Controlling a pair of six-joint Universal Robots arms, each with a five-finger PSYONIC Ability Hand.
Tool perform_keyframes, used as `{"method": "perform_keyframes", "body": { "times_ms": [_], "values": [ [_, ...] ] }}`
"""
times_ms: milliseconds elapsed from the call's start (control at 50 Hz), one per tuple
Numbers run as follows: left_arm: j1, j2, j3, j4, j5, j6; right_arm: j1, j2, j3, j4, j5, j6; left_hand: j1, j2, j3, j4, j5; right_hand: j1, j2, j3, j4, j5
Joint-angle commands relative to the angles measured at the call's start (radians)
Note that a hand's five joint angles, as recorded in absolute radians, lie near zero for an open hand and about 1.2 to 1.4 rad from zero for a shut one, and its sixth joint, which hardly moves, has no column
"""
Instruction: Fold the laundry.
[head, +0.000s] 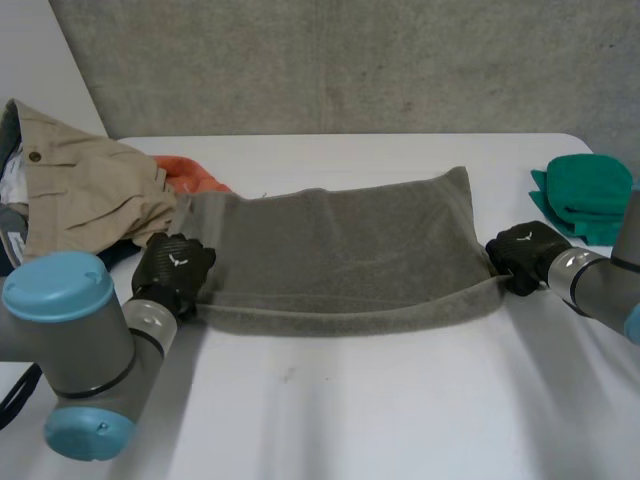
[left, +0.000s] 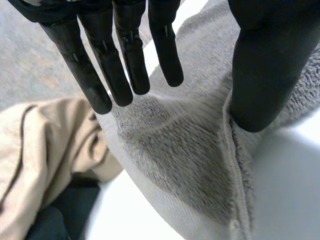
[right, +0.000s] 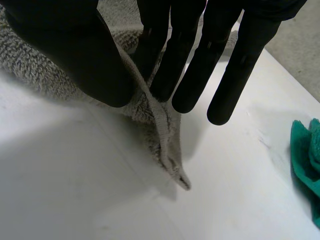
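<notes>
A grey towel (head: 340, 250) lies folded lengthwise across the middle of the white table (head: 350, 400), its doubled edge toward me. My left hand (head: 172, 268) is at the towel's near left corner. In the left wrist view its fingers (left: 125, 65) are straight and spread above the towel (left: 180, 165), while the thumb (left: 260, 75) rests on the hem; nothing is pinched. At the near right corner is my right hand (head: 525, 255). There the thumb (right: 75, 55) and straight fingers pinch the towel's corner (right: 165, 140), which is lifted slightly off the table.
Beige trousers (head: 80, 190) are heaped at the far left, with an orange cloth (head: 190, 175) behind them, close to the towel's left end. A folded green cloth (head: 585, 195) sits at the right edge. The table's near half is bare.
</notes>
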Motion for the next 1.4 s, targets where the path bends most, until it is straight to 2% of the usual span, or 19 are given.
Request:
{"method": "perform_keyframes", "body": {
  "times_ms": [20, 100, 200, 240, 280, 380, 560, 660, 720, 800, 860, 960, 1060, 1160, 1220, 1260, 1300, 1320, 1400],
  "values": [
    [0.082, 0.022, -0.023, -0.089, 0.086, -0.006, -0.008, -0.103, 0.146, -0.063, -0.039, 0.018, 0.102, 0.092, 0.089, 0.096, 0.098, 0.274, 0.221, 0.214, 0.203, 0.235],
    [0.118, 0.027, -0.044, -0.076, 0.169, 0.002, -0.014, -0.138, 0.194, -0.079, -0.062, 0.002, 0.147, 0.136, 0.133, 0.140, 0.143, 0.274, 0.221, 0.214, 0.203, 0.235],
    [0.127, 0.024, -0.058, -0.077, 0.218, 0.003, -0.011, -0.143, 0.191, -0.074, -0.059, 0.021, 0.185, 0.174, 0.171, 0.178, 0.180, 0.274, 0.221, 0.214, 0.203, 0.235],
    [0.126, 0.024, -0.060, -0.080, 0.218, 0.002, -0.013, -0.143, 0.186, -0.073, -0.058, 0.024, 0.392, 0.381, 0.379, 0.385, 0.388, 0.274, 0.221, 0.214, 0.203, 0.235],
    [0.124, 0.025, -0.060, -0.080, 0.215, 0.003, -0.014, -0.145, 0.183, -0.066, -0.053, 0.027, 0.744, 0.734, 0.731, 0.738, 0.740, 0.274, 0.221, 0.214, 0.203, 0.235],
    [0.124, 0.054, -0.080, -0.114, 0.175, 0.011, -0.025, -0.178, 0.185, -0.024, -0.038, 0.027, 0.757, 0.746, 0.744, 0.750, 0.753, 0.274, 0.221, 0.214, 0.203, 0.235],
    [0.130, 0.430, -0.131, -0.276, 0.157, 0.002, -0.066, -0.414, 0.177, 0.180, -0.007, -0.024, 0.757, 0.746, 0.744, 0.750, 0.753, 0.274, 0.221, 0.214, 0.203, 0.235],
    [0.133, 0.635, -0.040, -0.396, 0.203, -0.058, -0.077, -0.632, 0.110, 0.289, -0.022, -0.060, 0.757, 0.746, 0.744, 0.750, 0.753, 0.274, 0.221, 0.214, 0.203, 0.235],
    [0.135, 0.677, 0.020, -0.494, 0.227, -0.093, -0.083, -0.718, 0.071, 0.317, -0.033, -0.054, 0.757, 0.746, 0.744, 0.750, 0.753, 0.274, 0.221, 0.214, 0.203, 0.235],
    [0.126, 0.611, 0.086, -0.601, 0.240, -0.106, -0.102, -0.721, 0.065, 0.368, -0.065, -0.067, 0.757, 0.746, 0.744, 0.750, 0.753, 0.274, 0.221, 0.214, 0.203, 0.235],
    [0.109, 0.507, 0.126, -0.648, 0.231, -0.098, -0.085, -0.663, 0.073, 0.392, -0.084, -0.100, 0.757, 0.746, 0.744, 0.750, 0.753, 0.274, 0.221, 0.214, 0.203, 0.235],
    [0.089, 0.294, 0.205, -0.643, 0.188, -0.051, -0.062, -0.528, 0.056, 0.403, -0.056, -0.154, 0.757, 0.746, 0.744, 0.750, 0.753, 0.274, 0.221, 0.214, 0.203, 0.235],
    [0.060, 0.102, 0.374, -0.619, 0.120, 0.035, -0.030, -0.364, -0.025, 0.386, -0.013, -0.136, 0.757, 0.746, 0.744, 0.750, 0.753, 0.274, 0.221, 0.214, 0.203, 0.235],
    [0.001, -0.001, 0.676, -0.516, 0.109, 0.080, 0.013, -0.251, -0.208, 0.284, 0.016, -0.059, 0.757, 0.746, 0.744, 0.750, 0.753, 0.274, 0.221, 0.214, 0.203, 0.235],
    [0.001, -0.016, 0.802, -0.424, 0.114, 0.069, 0.033, -0.218, -0.375, 0.141, 0.059, 0.018, 0.757, 0.746, 0.744, 0.750, 0.753, 0.274, 0.221, 0.214, 0.203, 0.235],
    [0.000, -0.013, 0.892, -0.308, 0.123, 0.039, 0.039, -0.218, -0.465, -0.021, 0.116, 0.085, 0.757, 0.746, 0.744, 0.750, 0.753, 0.274, 0.221, 0.214, 0.203, 0.235],
    [0.001, -0.013, 0.931, -0.220, 0.123, 0.011, 0.038, -0.226, -0.482, -0.136, 0.148, 0.123, 0.757, 0.746, 0.744, 0.750, 0.753, 0.274, 0.221, 0.214, 0.203, 0.235],
    [0.006, -0.006, 0.945, -0.141, 0.120, -0.022, 0.038, -0.247, -0.475, -0.258, 0.162, 0.159, 0.757, 0.746, 0.744, 0.750, 0.753, 0.274, 0.221, 0.214, 0.203, 0.235],
    [0.024, 0.014, 0.928, -0.025, 0.112, -0.098, 0.039, -0.315, -0.391, -0.486, 0.150, 0.214, 0.757, 0.746, 0.744, 0.750, 0.753, 0.274, 0.221, 0.214, 0.203, 0.235]
  ]
}}
